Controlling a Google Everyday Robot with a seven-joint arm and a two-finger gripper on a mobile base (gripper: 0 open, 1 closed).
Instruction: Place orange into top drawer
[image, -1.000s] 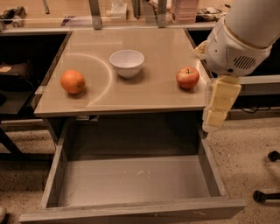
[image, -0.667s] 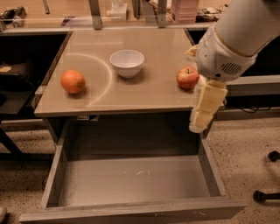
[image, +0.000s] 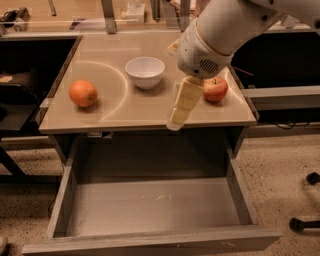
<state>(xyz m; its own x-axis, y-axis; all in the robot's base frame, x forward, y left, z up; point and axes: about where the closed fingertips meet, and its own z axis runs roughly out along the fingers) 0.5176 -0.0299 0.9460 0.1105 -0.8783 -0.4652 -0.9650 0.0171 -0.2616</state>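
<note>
The orange (image: 83, 93) sits on the left side of the beige tabletop (image: 130, 107), untouched. The top drawer (image: 150, 205) is pulled out wide below the table's front edge, and its scuffed grey bottom holds nothing. My gripper (image: 176, 121) hangs from the big white arm (image: 220, 30). It points down over the table's front edge, right of centre. It is well to the right of the orange and holds nothing that I can see.
A white bowl (image: 145, 71) stands mid-table behind the gripper. A red-and-yellow apple (image: 216, 89) lies just right of the gripper. Dark shelving flanks the table on both sides. Chair casters (image: 300, 222) are on the floor at the right.
The arm and gripper have swung left, from beyond the table's right edge past the apple to over the front edge near the middle. The orange, bowl and apple have not moved.
</note>
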